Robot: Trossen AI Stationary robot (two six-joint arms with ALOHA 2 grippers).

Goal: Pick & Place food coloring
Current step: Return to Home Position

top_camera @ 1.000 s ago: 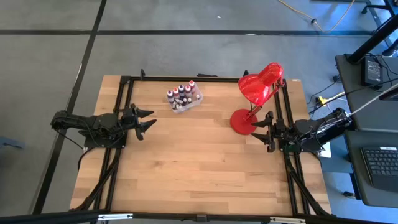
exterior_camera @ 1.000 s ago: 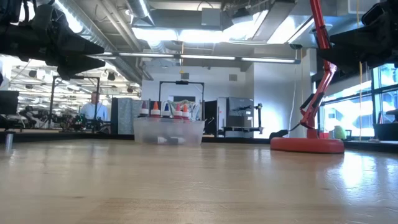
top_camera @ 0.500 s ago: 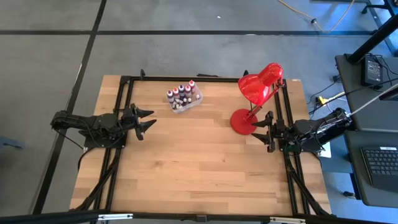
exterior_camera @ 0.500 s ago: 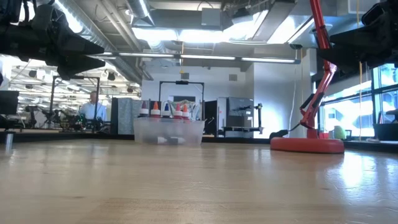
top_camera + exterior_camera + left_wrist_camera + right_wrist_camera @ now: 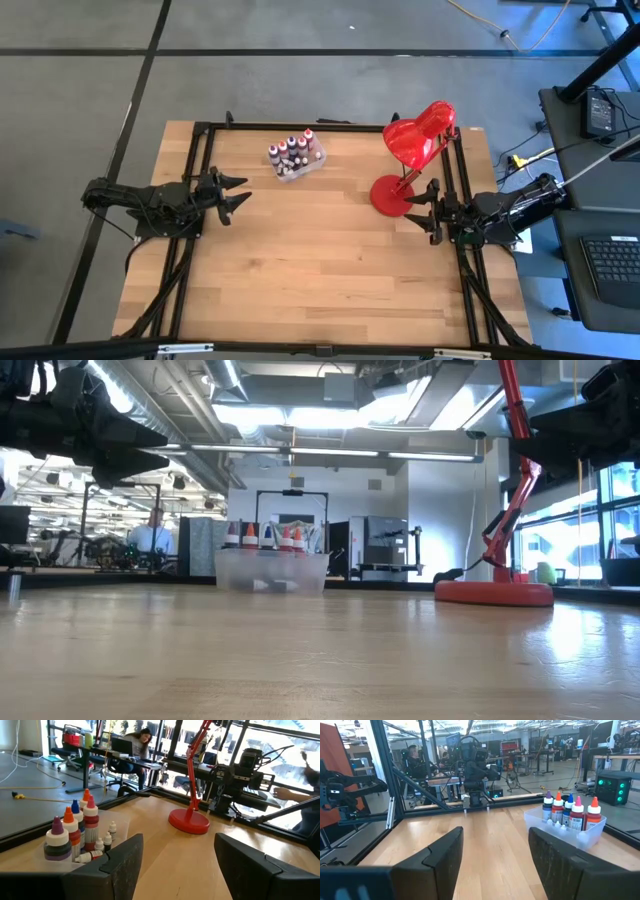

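Note:
The food coloring bottles (image 5: 294,152) stand upright in a clear plastic box (image 5: 312,163) at the table's far middle. They show purple, orange, blue and pink caps (image 5: 75,822) (image 5: 569,809), and tiny white-capped ones (image 5: 102,842) sit at the box's bottom. My left gripper (image 5: 241,191) hovers open at the table's left side, level, above the wood (image 5: 177,865). My right gripper (image 5: 411,210) hovers open at the right side (image 5: 495,860), just near of the lamp's base. Neither has anything between its fingers.
A red desk lamp stands at the far right, its round base (image 5: 390,196) on the wood and its shade (image 5: 420,133) over the table's edge. A black frame (image 5: 200,140) rims the table. Bare wood (image 5: 320,260) spans the middle and near part. People sit beyond the table (image 5: 152,538).

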